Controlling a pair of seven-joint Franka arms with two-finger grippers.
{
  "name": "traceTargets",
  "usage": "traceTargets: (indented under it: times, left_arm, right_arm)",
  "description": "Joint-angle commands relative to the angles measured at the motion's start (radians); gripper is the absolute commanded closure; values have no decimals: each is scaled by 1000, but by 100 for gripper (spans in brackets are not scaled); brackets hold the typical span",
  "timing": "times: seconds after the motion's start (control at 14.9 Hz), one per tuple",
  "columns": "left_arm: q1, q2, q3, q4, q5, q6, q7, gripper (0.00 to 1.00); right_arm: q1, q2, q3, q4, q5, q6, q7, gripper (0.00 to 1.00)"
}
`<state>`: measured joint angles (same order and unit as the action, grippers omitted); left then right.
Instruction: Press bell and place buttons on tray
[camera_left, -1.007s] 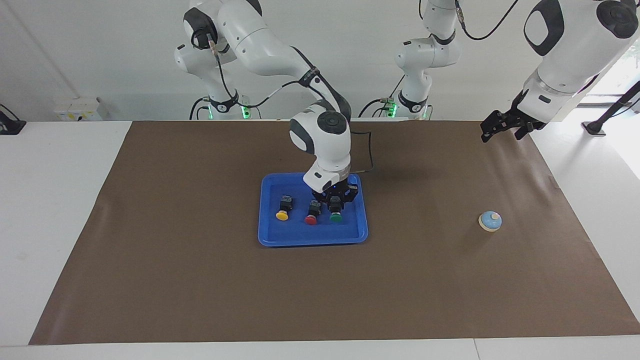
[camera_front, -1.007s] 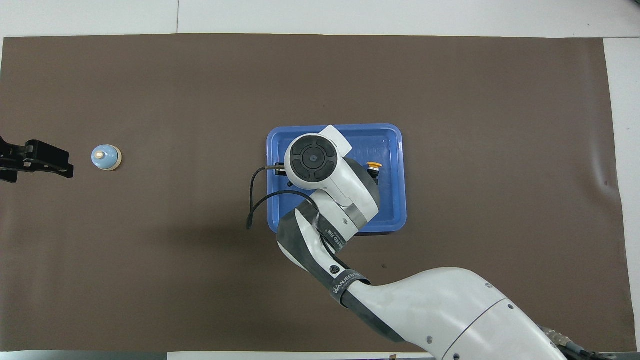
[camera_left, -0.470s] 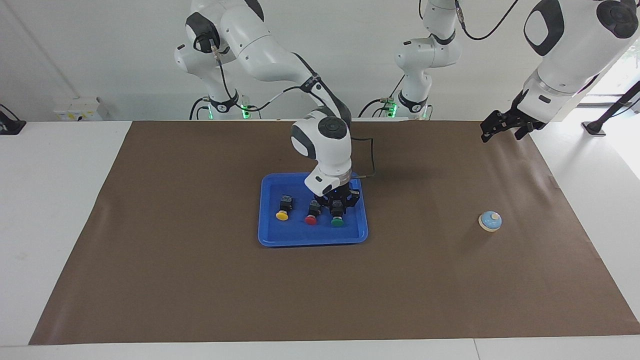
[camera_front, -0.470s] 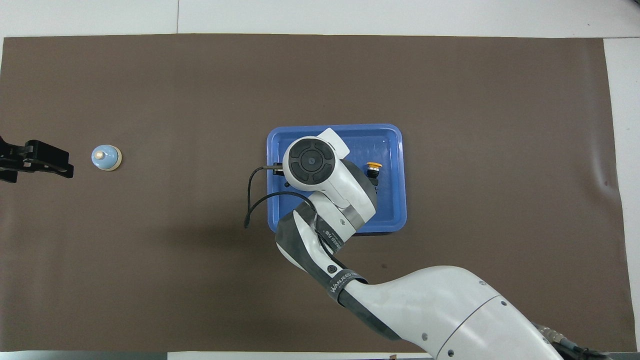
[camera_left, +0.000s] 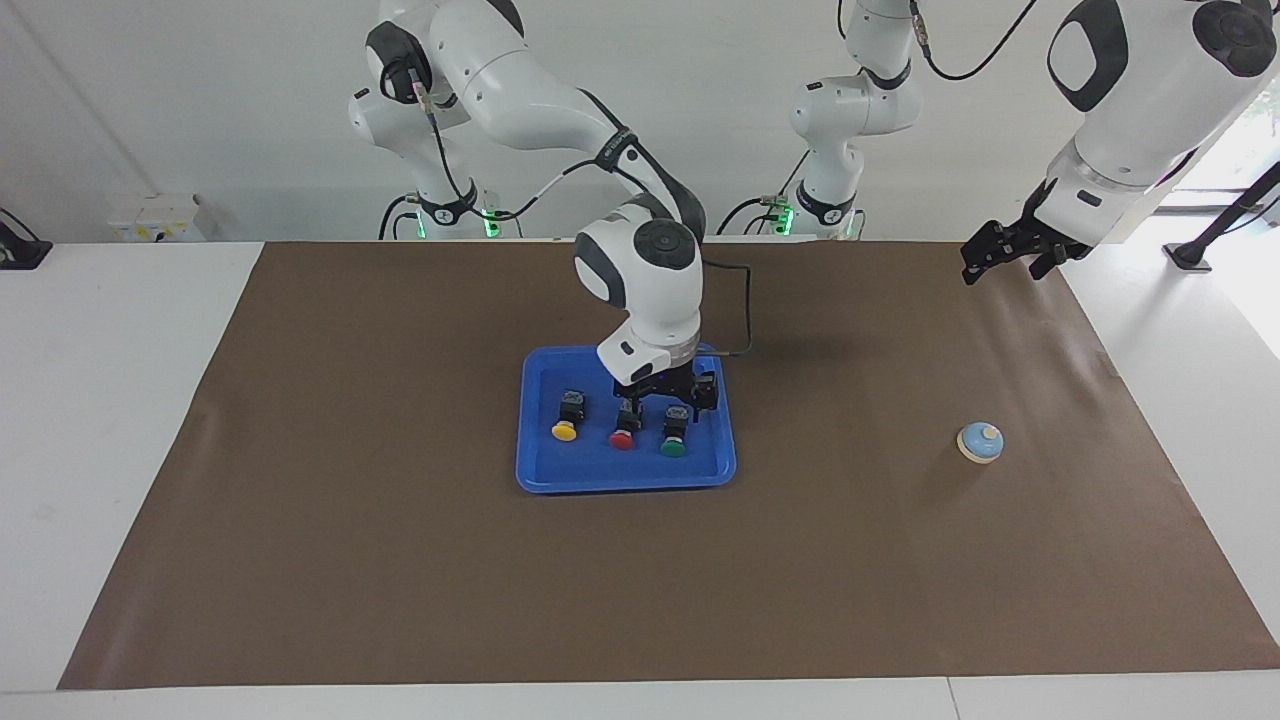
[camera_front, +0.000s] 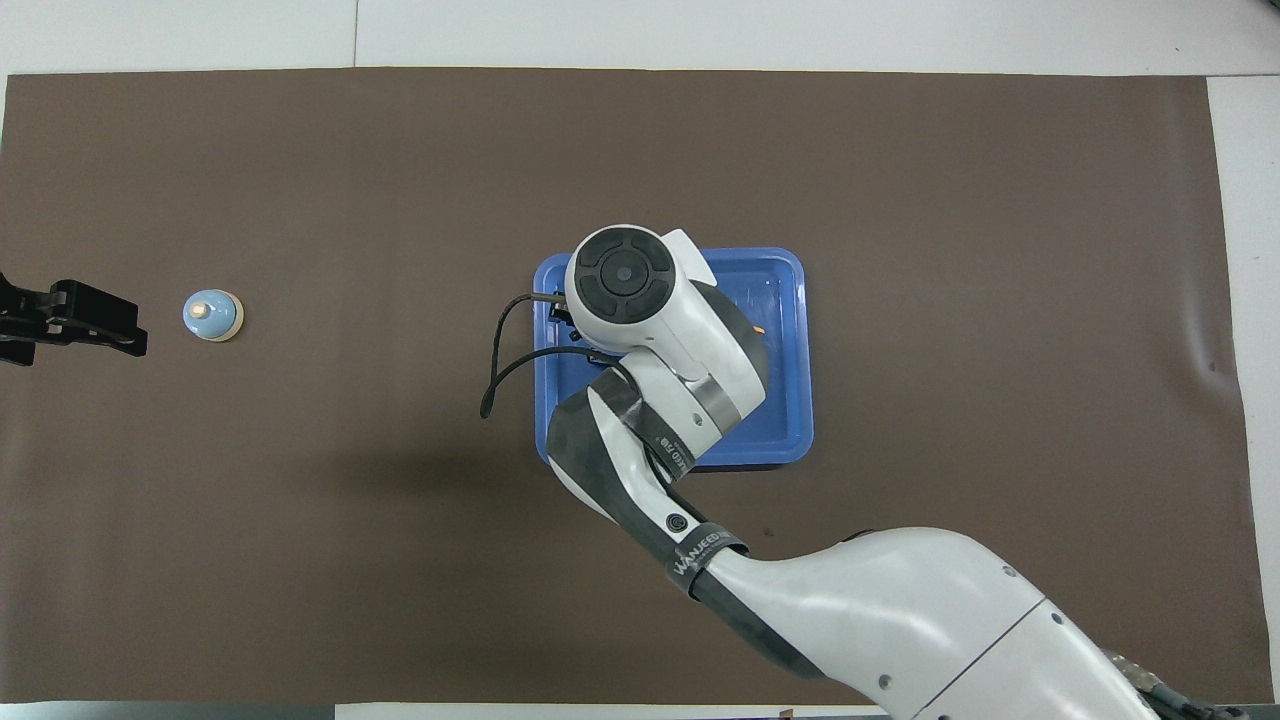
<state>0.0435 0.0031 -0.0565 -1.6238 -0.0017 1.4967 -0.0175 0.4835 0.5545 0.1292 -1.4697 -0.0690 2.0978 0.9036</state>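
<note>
- Waiting in the air over the edge of the brown mat (camera_left: 400, 560) at the left arm's end: left gripper (camera_left: 1010, 252), jaws apart, nothing between them.
- Hanging low over the blue tray (camera_left: 625, 485), just above the green button (camera_left: 673, 441): right gripper (camera_left: 660, 400), jaws spread wide and clear of the button, holding nothing.
- Lying in the tray in one row, caps pointing away from the robots: yellow button (camera_left: 566, 421) toward the right arm's end, red button (camera_left: 624, 431) in the middle, green one beside it, close but apart.
- So, by the look of it, placing part done (all three inside the rim, none left on the mat).
- About level with the buttons, well apart from the tray toward the left arm's end: bell (camera_left: 980, 443), upright on the mat, untouched at this moment; no telling whether already rung.
- Left to do, at most: pressing the bell, a job for the left gripper, and lifting the right arm away from the tray.
- Nothing between the left gripper and the bell; only bare mat and the white worktop (camera_left: 100, 400) around it.
- Seen from overhead, most of the tray's contents hidden under the right arm.
</note>
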Motion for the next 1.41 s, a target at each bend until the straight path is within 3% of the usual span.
traceTargets:
  times: [0.0, 0.74, 0.94, 1.34]
  left_arm:
    - [-2, -25, 4, -28, 2, 13, -4, 0]
    - [-2, -25, 4, -28, 2, 13, -4, 0]
    - [-2, -25, 4, -28, 2, 13, -4, 0]
    - [-1, -28, 6, -34, 2, -7, -6, 0]
  right_arm:
    - [-101, -59, 13, 12, 49, -86, -34, 0]
    - [-422, -241, 10, 2, 51, -373, -764, 0]
    - [-476, -300, 6, -4, 51, -462, -873, 0]
    - [-552, -504, 7, -107, 52, -573, -905, 0]
